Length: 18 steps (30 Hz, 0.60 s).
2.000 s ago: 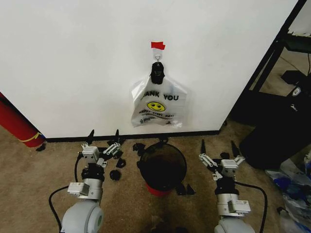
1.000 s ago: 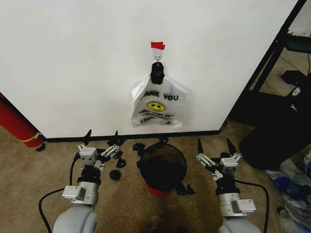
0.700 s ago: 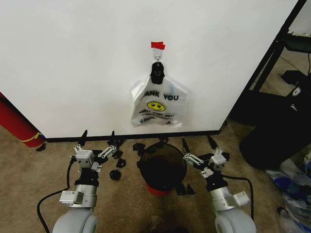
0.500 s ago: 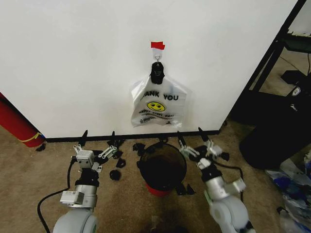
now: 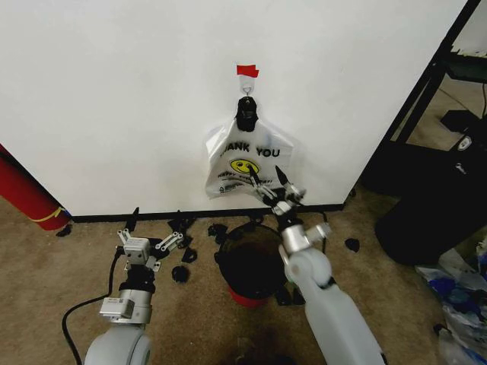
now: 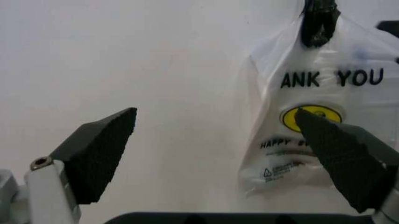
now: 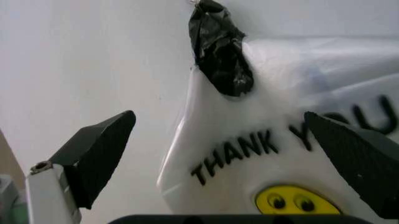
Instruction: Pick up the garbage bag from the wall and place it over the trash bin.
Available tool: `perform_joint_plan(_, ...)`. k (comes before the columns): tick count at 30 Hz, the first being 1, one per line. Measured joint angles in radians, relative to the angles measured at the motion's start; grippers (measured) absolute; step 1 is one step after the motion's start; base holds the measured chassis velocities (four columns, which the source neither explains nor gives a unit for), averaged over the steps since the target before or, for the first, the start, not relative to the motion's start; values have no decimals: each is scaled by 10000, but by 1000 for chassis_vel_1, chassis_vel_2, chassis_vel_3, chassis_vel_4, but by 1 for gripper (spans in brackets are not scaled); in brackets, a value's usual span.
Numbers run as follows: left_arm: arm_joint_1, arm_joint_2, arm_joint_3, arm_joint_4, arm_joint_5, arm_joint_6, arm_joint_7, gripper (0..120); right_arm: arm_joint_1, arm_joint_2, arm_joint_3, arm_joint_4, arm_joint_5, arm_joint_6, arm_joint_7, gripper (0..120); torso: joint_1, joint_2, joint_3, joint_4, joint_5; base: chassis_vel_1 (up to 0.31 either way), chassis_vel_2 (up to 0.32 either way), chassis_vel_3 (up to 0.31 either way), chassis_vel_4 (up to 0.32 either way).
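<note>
Even, bright indoor light falls on the white wall (image 5: 114,99), with no hard glare. The garbage bag (image 5: 245,163) throws only a faint shadow on the wall beside it, and its plastic shows a soft sheen. The inside of the trash bin (image 5: 253,262) is dark. In both wrist views the wall looks greyer and flatter, the black fingertips (image 6: 103,151) close to the lens are soft, and the bag's print stays readable

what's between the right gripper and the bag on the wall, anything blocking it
Nothing visible. The right gripper is raised with fingers open in front of the garbage bag hanging on the wall, with open space between them.
</note>
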<state>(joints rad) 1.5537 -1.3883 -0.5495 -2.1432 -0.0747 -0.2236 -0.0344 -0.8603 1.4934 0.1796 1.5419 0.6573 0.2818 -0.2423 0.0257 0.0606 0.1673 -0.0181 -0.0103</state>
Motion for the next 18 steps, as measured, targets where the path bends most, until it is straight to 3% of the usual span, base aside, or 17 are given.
perform_joint_plan(14,-344,-23,-25,417,-3,-67,-6,100,1922,704,-332,-1970,513,378,-80,99,0,0,-1,-1,1,0,0,0,0)
perform_joint_plan(18,-460,-28,15,517,7,-67,-10,100,2339,924,-267,-2678,589,544,-79,92,-1,0,-2,-1,2,0,0,0,0)
